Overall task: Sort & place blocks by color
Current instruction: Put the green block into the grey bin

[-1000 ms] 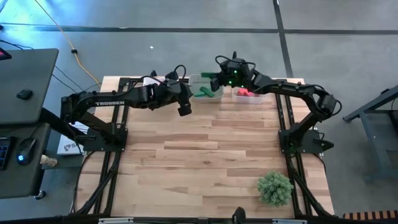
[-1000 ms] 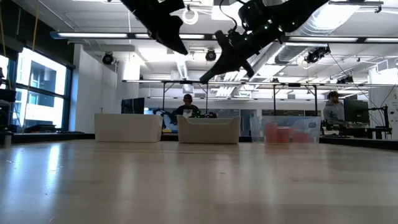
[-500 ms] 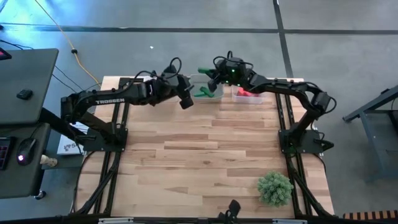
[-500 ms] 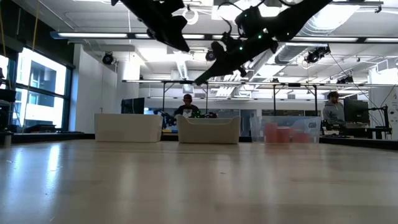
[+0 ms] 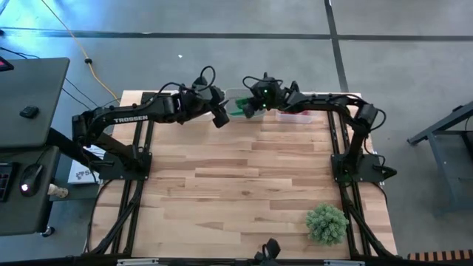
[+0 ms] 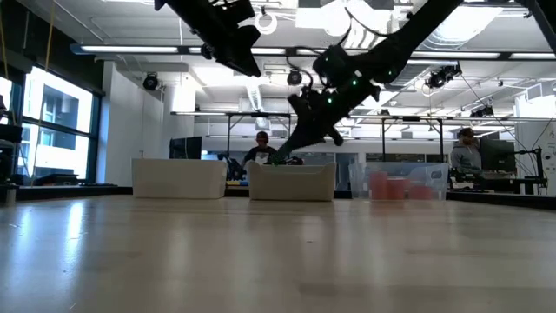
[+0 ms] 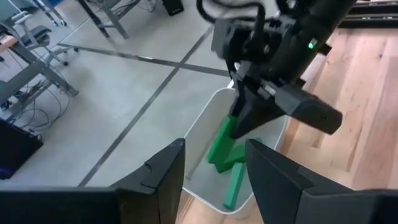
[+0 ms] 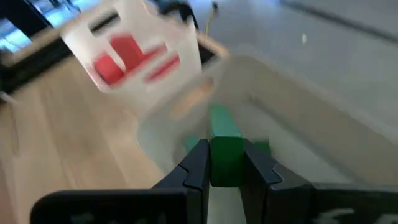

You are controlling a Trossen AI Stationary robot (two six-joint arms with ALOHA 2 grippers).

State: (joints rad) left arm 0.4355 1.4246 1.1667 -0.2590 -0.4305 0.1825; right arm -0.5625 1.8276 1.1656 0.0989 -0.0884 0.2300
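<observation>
My right gripper (image 5: pixel 244 111) is shut on a green block (image 8: pixel 225 149) over the middle bin (image 5: pixel 235 95), where other green blocks (image 7: pixel 232 169) lie on the floor. The bin to its right (image 5: pixel 304 118) holds red blocks (image 8: pixel 127 55). My left gripper (image 5: pixel 220 120) hovers open just left of the green bin with nothing between its fingers (image 7: pixel 163 174). My right gripper pinches the green block by its two long sides (image 8: pixel 225 171) between its two fingers. The block's free end (image 7: pixel 225 132) sticks out past the fingertips. The fingers slant down from the table's right, along the block. The block hangs tilted over the bin, above the green blocks there.
A third, white bin (image 6: pixel 178 178) stands left of the green one at the far edge. A bushy green plant (image 5: pixel 327 223) sits near the front right corner. The wooden tabletop (image 5: pixel 236 185) between the arms and the front edge is bare. People sit at desks beyond the table.
My right gripper has come down with the green block and gone toward the table's left, from above the bins to just over the green bin. My left gripper has drifted a little toward the far edge and stayed open.
</observation>
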